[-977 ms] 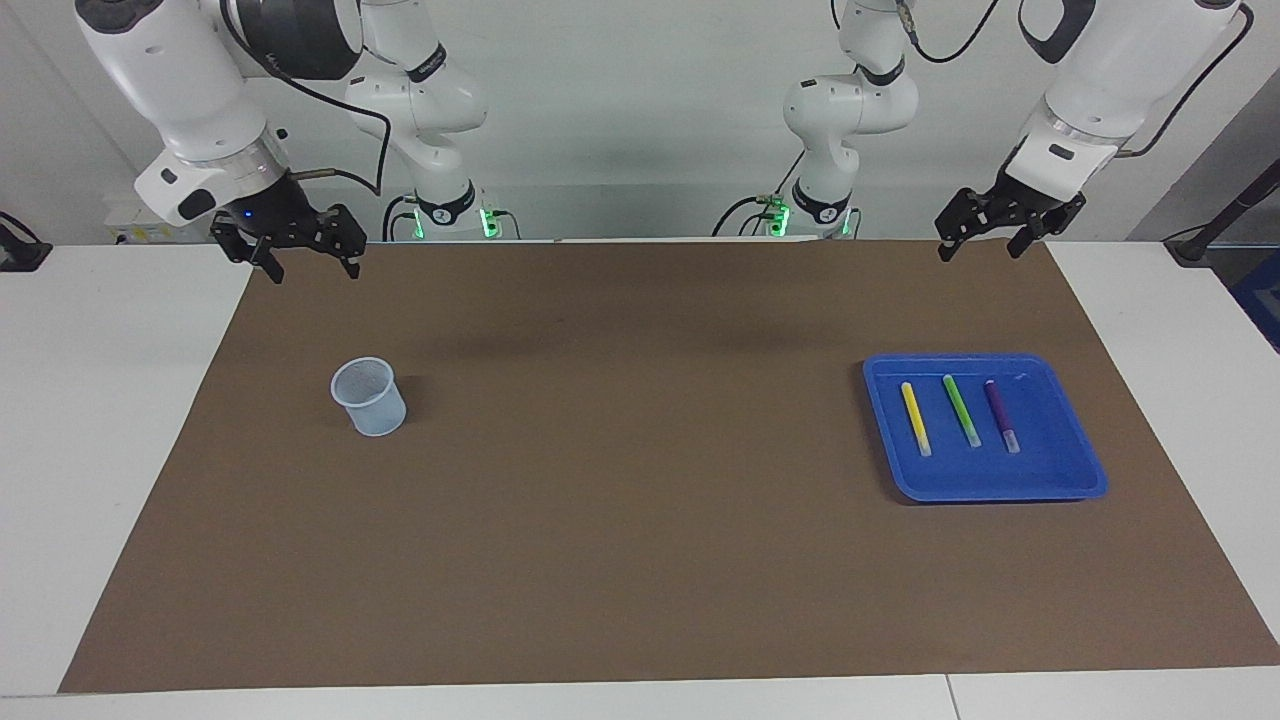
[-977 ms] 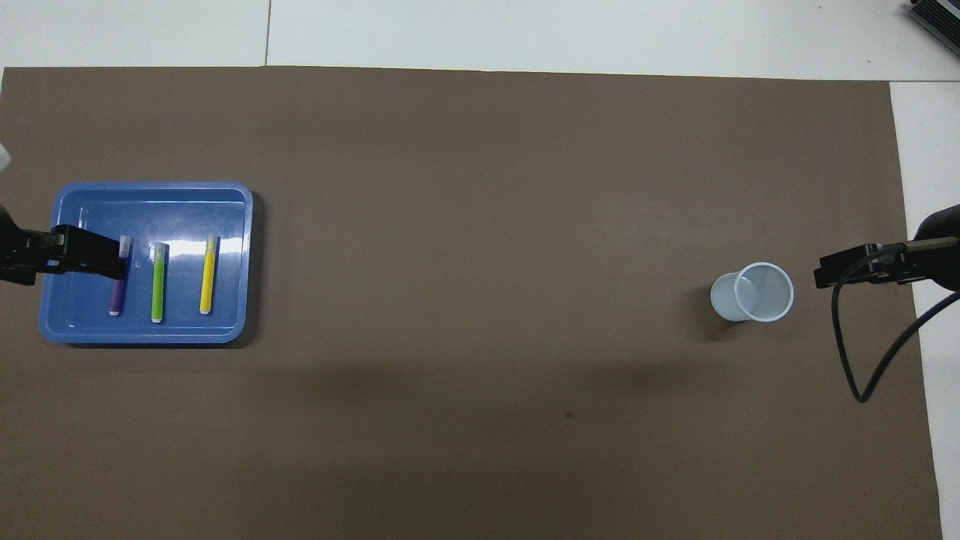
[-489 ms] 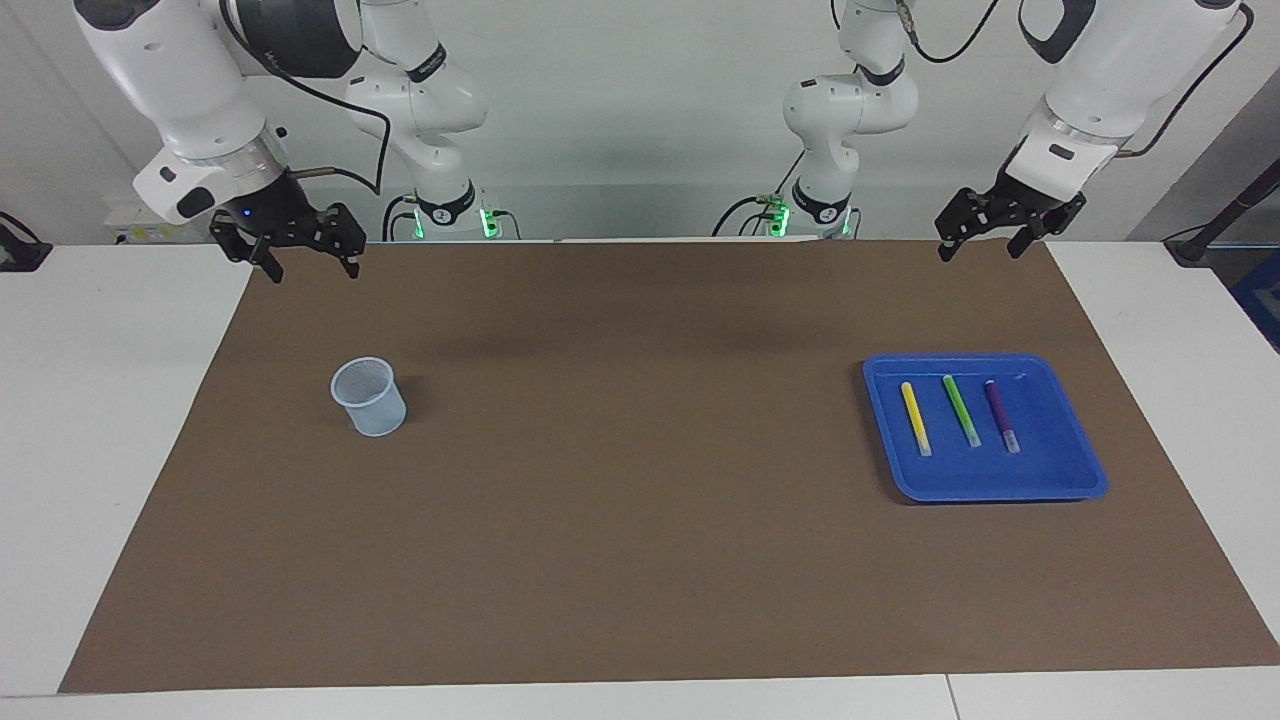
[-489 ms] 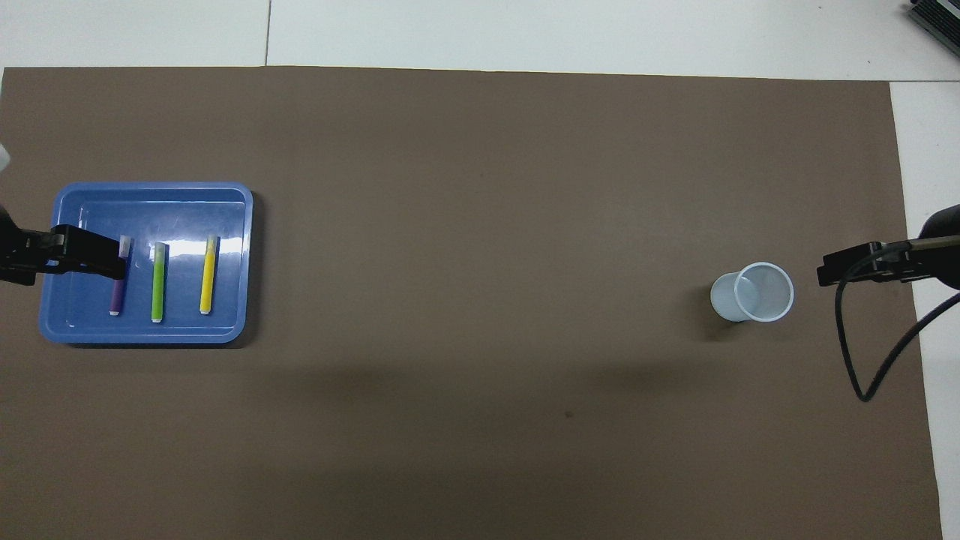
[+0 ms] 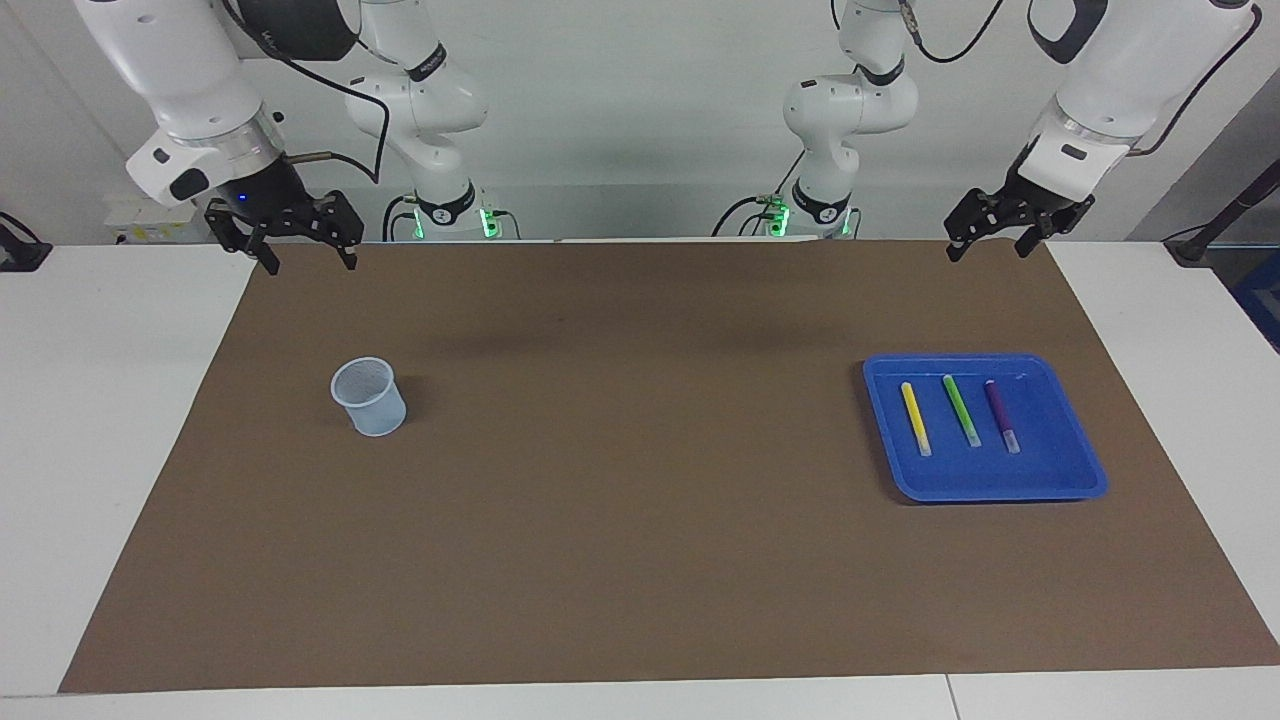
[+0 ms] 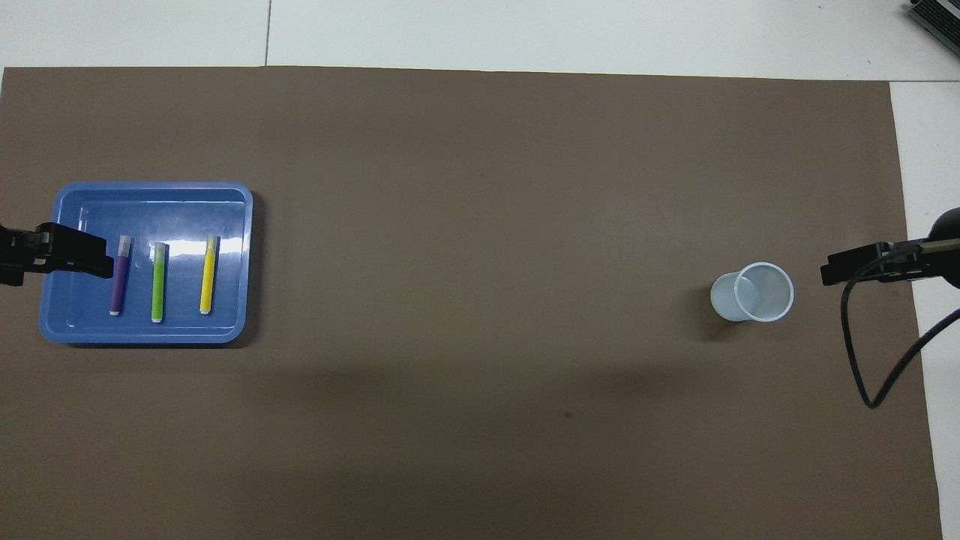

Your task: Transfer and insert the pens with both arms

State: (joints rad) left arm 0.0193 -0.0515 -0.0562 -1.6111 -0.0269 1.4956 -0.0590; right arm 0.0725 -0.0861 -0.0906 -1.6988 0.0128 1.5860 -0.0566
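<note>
Three pens lie side by side in a blue tray toward the left arm's end of the table: yellow, light green and purple. In the overhead view they show as purple, green and yellow in the tray. My left gripper hangs open and empty, up in the air over the mat's edge by the robots; in the overhead view it covers the tray's rim beside the purple pen. My right gripper hangs open and empty over the mat's side edge.
A translucent plastic cup stands upright on the brown mat toward the right arm's end, also in the overhead view. The white bases of my two arms, with green lights, stand at the table's edge.
The right gripper has risen a little and the left one has drawn slightly outward. In the overhead view the left gripper has slid off the purple pen toward the tray's rim.
</note>
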